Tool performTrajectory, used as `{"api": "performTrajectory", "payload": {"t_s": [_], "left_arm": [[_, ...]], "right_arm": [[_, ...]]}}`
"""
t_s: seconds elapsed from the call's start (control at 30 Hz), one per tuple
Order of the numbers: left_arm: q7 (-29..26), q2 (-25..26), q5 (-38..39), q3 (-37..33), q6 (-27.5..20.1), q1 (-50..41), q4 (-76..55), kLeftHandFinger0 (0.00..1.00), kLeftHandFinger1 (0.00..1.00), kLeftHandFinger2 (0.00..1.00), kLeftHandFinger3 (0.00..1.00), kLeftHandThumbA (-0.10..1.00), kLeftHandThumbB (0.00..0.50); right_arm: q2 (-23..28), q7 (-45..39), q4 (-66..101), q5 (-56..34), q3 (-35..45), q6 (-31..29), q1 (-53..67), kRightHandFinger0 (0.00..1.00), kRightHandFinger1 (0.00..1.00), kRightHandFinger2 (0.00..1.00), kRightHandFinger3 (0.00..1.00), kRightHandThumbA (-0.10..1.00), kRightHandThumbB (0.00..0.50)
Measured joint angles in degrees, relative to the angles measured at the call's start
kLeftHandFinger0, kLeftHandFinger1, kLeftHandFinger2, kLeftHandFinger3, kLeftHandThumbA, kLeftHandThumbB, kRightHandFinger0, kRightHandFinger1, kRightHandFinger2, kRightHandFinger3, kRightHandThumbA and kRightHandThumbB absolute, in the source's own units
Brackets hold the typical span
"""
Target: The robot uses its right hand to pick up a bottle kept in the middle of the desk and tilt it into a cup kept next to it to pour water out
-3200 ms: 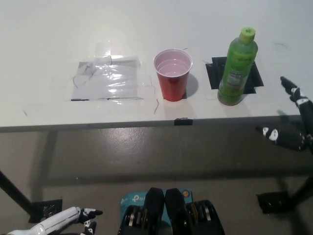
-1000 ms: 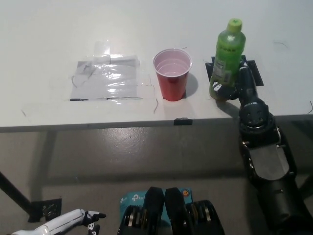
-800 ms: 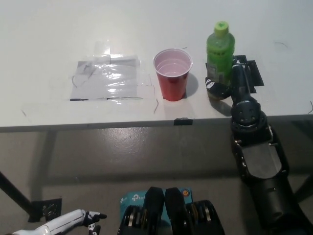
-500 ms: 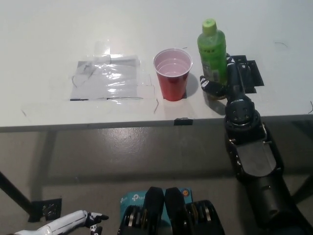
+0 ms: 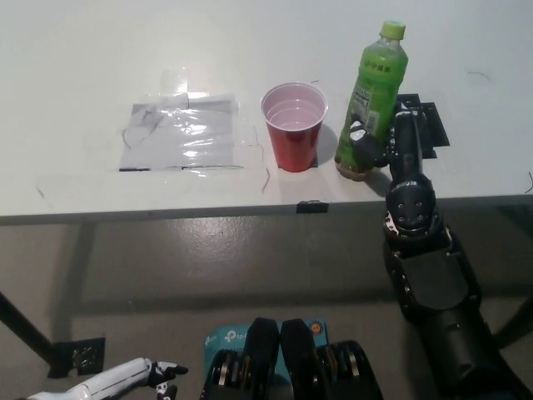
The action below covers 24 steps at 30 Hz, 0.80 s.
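Right hand (image 5: 385, 143) wrapped around lower green bottle (image 5: 371, 98), tilted, label unreadable. Red cup (image 5: 293, 125) on desk (image 5: 83, 75) just left of hand. Left hand (image 5: 137, 379) low, fingers apart

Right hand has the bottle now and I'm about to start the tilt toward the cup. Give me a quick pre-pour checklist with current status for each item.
1. Grasp: right hand is closed around the lower part of the green bottle: ok.
2. Bottle cap: a green cap appears to be on the neck; cannot tell whether it is loosened. Not ok for pouring if sealed.
3. Cup: red cup stands upright on the desk, mouth open, to the left of the bottle: ok.
4. Path: nothing lies between bottle and cup: ok.
5. Bottle clearance: cannot tell from this view whether its base is off the desk.
6. Left hand rests low at the lower left, away from the desk: ok.
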State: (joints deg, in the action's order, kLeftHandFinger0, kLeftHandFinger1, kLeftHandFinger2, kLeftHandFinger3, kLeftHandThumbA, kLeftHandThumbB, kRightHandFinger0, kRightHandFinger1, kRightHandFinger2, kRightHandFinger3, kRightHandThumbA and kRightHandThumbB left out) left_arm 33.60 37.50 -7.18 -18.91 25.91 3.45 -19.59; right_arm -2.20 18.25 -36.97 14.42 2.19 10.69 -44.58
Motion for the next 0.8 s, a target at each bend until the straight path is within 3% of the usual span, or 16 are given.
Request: {"api": "performTrajectory", "payload": {"t_s": [0.3,0.4,0.5,0.6,0.77,0.8], "left_arm": [[0.17,0.06,-0.22,0.0,0.1,0.57,-0.01,1.0,1.0,1.0,1.0,1.0,0.427],[0.68,0.12,-0.3,0.11,0.14,1.0,-0.01,1.0,1.0,1.0,1.0,1.0,0.416],[1.13,0.17,-0.31,0.23,0.16,1.22,-0.01,1.0,1.0,1.0,1.0,1.0,0.423],[1.51,0.17,-0.35,0.39,0.17,1.25,-0.01,1.0,1.0,1.0,1.0,1.0,0.425],[2.16,0.16,-0.43,0.52,0.19,1.24,-0.01,1.0,1.0,1.0,1.0,1.0,0.429],[2.23,0.15,-0.43,0.6,0.19,1.24,-0.01,1.0,1.0,1.0,1.0,1.0,0.434]], "right_arm": [[3.39,1.96,-0.81,2.53,-4.49,-5.72,0.28,0.0,0.0,0.0,0.14,-0.1,0.012],[6.48,2.23,-0.49,5.09,-8.14,-7.03,0.27,0.0,0.0,0.03,0.15,-0.1,0.015],[10.38,2.36,-0.29,8.39,-12.44,-7.94,0.27,0.0,0.0,0.16,0.14,-0.1,0.007],[14.62,2.41,-0.17,11.67,-16.57,-10.14,0.22,0.0,0.0,0.16,0.14,-0.1,0.044],[20.18,2.18,0.17,16.13,-21.49,-12.37,0.01,0.0,0.02,0.2,0.18,-0.1,0.047],[21.01,2.09,0.4,17.06,-22.37,-12.66,-0.05,0.0,0.0,0.18,0.19,-0.1,0.07]]}}
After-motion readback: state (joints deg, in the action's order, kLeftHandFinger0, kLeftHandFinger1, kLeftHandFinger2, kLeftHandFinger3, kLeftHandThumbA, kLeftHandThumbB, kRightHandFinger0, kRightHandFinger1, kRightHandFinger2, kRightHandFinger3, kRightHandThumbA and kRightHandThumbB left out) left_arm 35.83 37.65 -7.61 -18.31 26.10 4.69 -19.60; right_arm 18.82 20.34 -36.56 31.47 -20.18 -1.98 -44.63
